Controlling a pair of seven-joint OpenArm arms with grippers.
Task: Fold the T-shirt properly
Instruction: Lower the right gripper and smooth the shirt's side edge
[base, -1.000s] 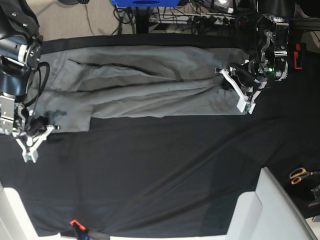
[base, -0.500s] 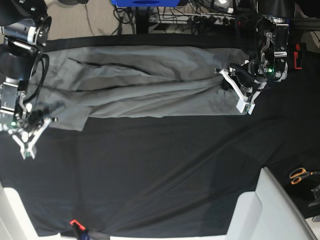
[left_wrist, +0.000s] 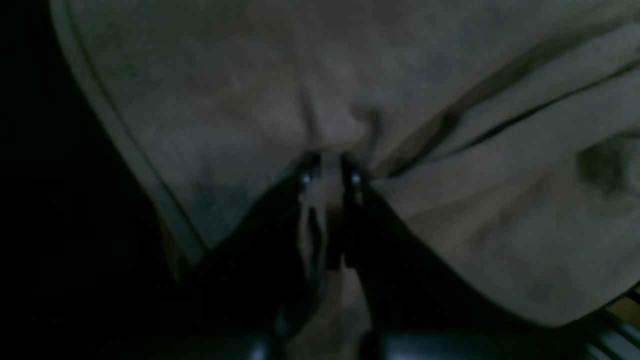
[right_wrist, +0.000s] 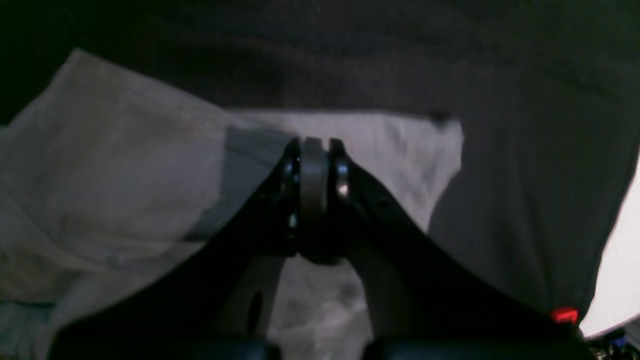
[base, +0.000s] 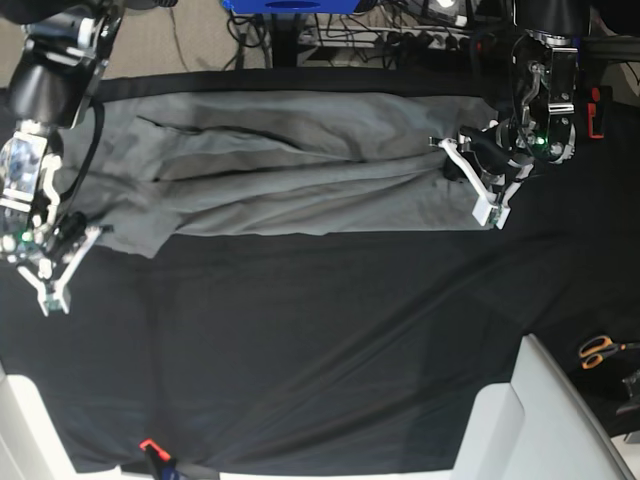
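The grey T-shirt lies stretched in a long band along the far edge of the black-draped worktop, held at both ends by 2 arms. The left gripper is clamped on a bunched fold near the hem, its wrist view dim and blurred. The right gripper is closed on a thin edge of cloth at the opposite end; in the base view its fingertips are hard to make out against the dark cover. Orange-handled scissors lie at the worktop's edge, cables crowd the floor beyond, and a white panel cuts off the near corner.
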